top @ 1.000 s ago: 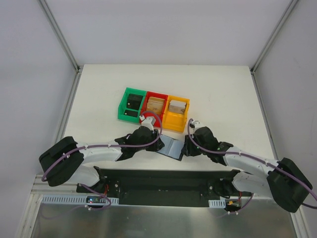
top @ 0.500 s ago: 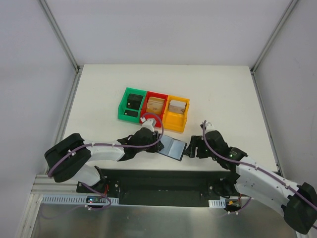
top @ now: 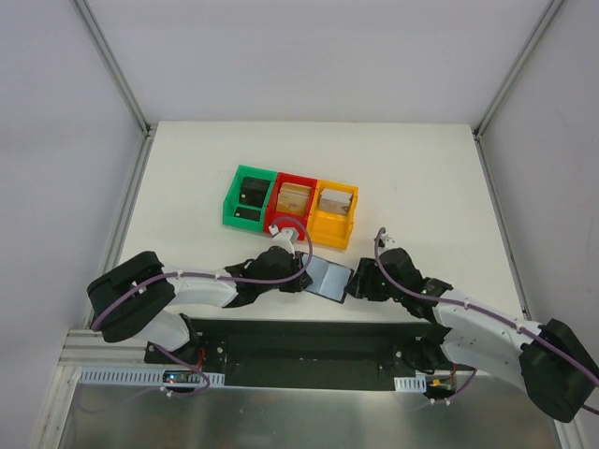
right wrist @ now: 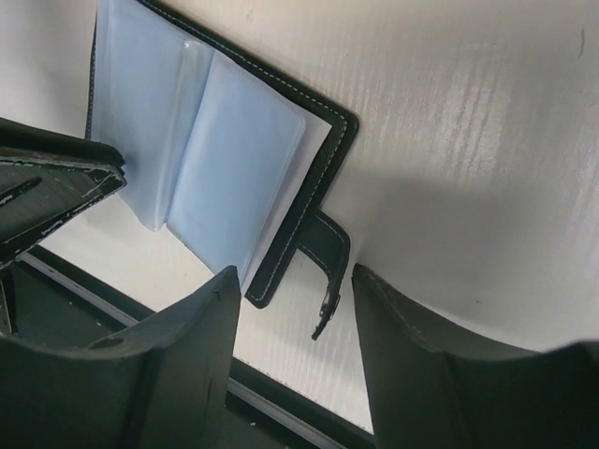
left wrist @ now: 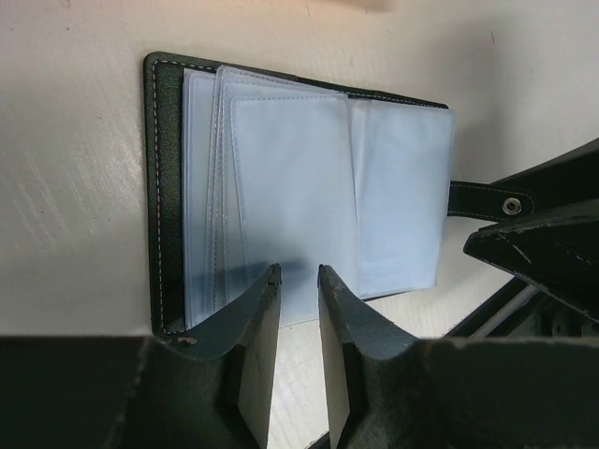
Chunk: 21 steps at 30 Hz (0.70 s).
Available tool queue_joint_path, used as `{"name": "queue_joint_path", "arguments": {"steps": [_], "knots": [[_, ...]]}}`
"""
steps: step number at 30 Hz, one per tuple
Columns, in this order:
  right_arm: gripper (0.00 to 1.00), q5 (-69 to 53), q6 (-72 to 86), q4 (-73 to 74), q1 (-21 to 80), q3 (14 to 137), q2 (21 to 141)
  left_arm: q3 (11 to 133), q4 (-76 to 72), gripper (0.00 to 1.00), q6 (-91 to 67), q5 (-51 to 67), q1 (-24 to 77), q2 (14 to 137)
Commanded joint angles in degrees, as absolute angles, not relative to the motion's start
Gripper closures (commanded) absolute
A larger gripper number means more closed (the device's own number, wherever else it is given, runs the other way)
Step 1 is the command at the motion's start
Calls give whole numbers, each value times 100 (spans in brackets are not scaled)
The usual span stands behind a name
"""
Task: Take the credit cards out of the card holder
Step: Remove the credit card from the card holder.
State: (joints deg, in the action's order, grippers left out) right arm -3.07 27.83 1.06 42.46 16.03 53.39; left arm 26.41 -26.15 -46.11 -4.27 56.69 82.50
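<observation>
Status: early stage, approx. one step in. Card holder [top: 329,277] lies open flat on the desk [top: 421,168] at 6 o'clock, near the front edge, inner face up. Clear sleeves [left wrist: 290,187] are fanned out. No credit cards seen outside it, and none can be made out inside the sleeves, which read pale and blank. Extraction is therefore judged not yet done. Left claw [left wrist: 298,281] is at the holder's 9 o'clock, jaws nearly together with a slim gap, tips over the sleeve edge; can't tell if it nips a sleeve. Right claw [right wrist: 295,281] is at 3 o'clock, jaws spread, straddling the snap strap [right wrist: 328,253], gripping nothing. Remaining: hold the holder down, draw each card, set it aside. Desk is off-white, matt, lightly scuffed. Three bins [top: 292,199], green, red and orange, sit at the holder's 12 o'clock. Encl. has plain white walls [top: 299,56], metal frame posts [top: 112,65] and a black base plate [top: 309,341] at the front.
</observation>
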Motion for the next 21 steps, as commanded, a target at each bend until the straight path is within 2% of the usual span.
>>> {"name": "queue_joint_path", "arguments": {"steps": [1,6,9,12,16,21], "knots": [[52,-290,2901,26,4254,1538,5563,2549,-2637,78,-4676,-562,5757,8306],[69,-88,2795,35,4245,1600,5660,2505,-2637,80,-4693,-589,5792,8209],[85,-44,2672,70,4245,1661,5713,2444,-2611,80,-4702,-624,5783,8043],[100,147,2383,412,4236,1871,5634,2365,-2444,73,-4667,-764,5783,7570],[100,123,1812,991,4236,2302,5519,2189,-2137,56,-4623,-1054,5783,6813],[99,53,1371,1397,4236,2636,5485,2118,-2048,49,-4597,-1213,5775,6223]]}}
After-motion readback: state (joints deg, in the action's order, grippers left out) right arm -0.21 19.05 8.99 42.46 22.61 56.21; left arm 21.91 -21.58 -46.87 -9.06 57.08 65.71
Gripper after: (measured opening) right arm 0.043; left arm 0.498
